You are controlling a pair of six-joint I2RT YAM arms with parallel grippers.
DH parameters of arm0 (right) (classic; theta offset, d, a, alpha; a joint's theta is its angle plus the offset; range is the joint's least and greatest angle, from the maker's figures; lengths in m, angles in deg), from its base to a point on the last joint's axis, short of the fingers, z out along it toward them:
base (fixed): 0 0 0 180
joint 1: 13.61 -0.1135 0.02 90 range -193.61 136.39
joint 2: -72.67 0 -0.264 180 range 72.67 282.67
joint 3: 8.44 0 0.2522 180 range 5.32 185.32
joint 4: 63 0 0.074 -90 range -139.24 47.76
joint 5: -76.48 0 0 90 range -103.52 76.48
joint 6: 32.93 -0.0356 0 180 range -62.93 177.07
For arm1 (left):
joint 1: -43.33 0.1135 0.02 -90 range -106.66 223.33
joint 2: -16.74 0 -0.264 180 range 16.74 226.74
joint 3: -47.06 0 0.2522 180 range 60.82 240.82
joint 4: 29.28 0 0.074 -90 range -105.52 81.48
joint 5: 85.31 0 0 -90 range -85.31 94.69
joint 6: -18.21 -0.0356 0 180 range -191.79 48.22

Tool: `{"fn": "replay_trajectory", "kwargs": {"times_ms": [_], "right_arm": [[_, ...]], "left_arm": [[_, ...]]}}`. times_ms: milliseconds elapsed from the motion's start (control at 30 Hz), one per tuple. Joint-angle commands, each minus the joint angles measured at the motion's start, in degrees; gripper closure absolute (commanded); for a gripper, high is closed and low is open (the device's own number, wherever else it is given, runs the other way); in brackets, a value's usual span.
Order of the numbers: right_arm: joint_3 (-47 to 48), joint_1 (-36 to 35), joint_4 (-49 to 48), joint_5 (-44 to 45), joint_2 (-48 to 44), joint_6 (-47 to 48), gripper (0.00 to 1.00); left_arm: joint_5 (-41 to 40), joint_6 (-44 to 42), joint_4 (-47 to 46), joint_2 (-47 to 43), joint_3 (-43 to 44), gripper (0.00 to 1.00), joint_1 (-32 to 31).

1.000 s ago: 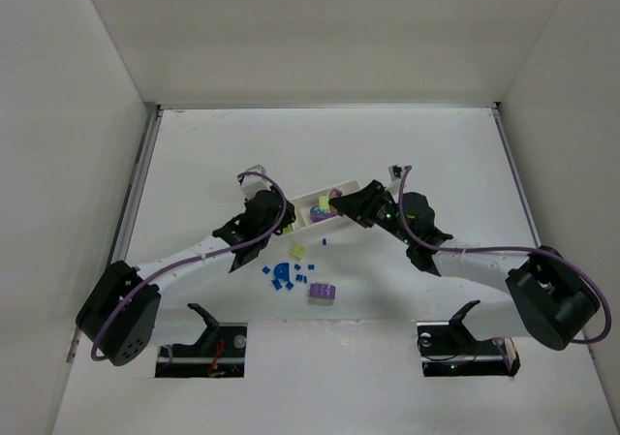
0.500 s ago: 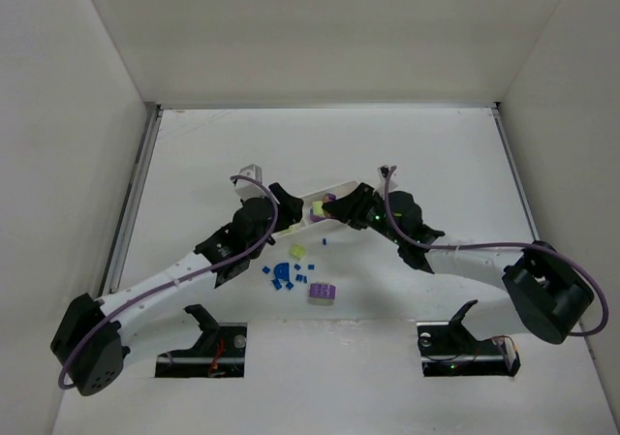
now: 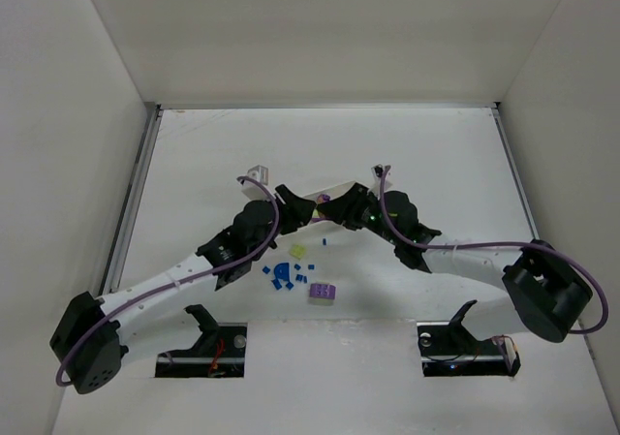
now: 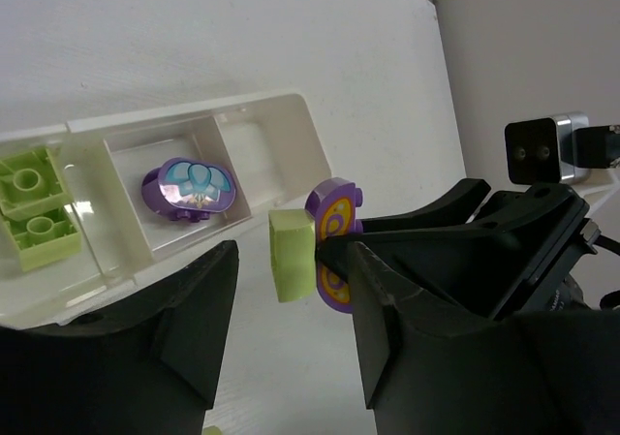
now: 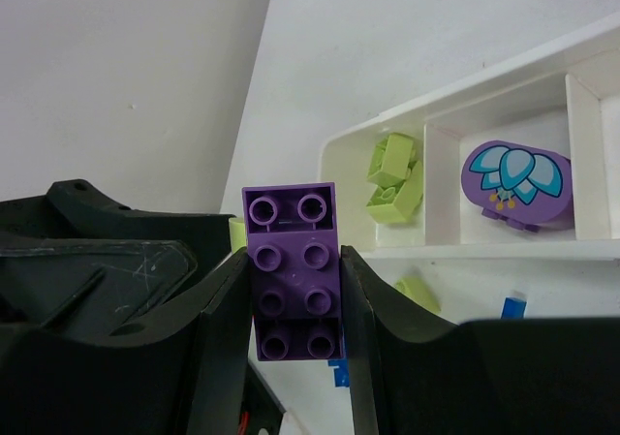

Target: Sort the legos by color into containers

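Purple brick (image 5: 292,270) held upright near white tray (image 5: 484,251) holding green bricks (image 5: 392,178).

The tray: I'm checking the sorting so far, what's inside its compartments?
Two yellow-green bricks lie in one end compartment, a purple petal-printed piece in the middle one. The third shows nothing, though the left gripper hides the near edge of the tray.

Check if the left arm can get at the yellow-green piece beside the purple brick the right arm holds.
Probably yes: the left end effector is open, with the yellow-green piece ahead between its fingers, nothing in front. The right end effector holds the purple brick with the yellow-green piece joined to it.
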Motion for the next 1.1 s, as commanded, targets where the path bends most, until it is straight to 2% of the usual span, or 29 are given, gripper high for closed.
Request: {"fn": "replay_trajectory", "kwargs": {"times_ms": [0, 200, 667, 933, 1067], "right_arm": [[2.3, -0.6, -3.0, -1.1, 0.5, -0.6, 0.78], [2.3, -0.8, -3.9, -1.8, 0.9, -1.4, 0.78], [2.1, -0.7, -6.4, -5.1, 0.4, -3.2, 0.78], [0.9, -0.7, -8.4, -5.7, 0.9, -4.1, 0.78], [-0.2, 0.4, -10.8, -7.4, 0.7, -5.4, 0.77]], "left_arm": [[0.9, 1.7, -4.7, 0.3, -0.5, 0.57, 0.2], [1.9, 1.7, -6.0, 1.6, -0.2, 0.65, -0.3], [2.6, 2.6, -6.1, 1.9, -1.4, 0.64, 1.2], [2.7, 2.6, -7.8, 1.8, -2.3, 0.87, 1.2], [2.4, 2.4, -7.5, 1.0, -3.1, 0.92, 1.7]]}}
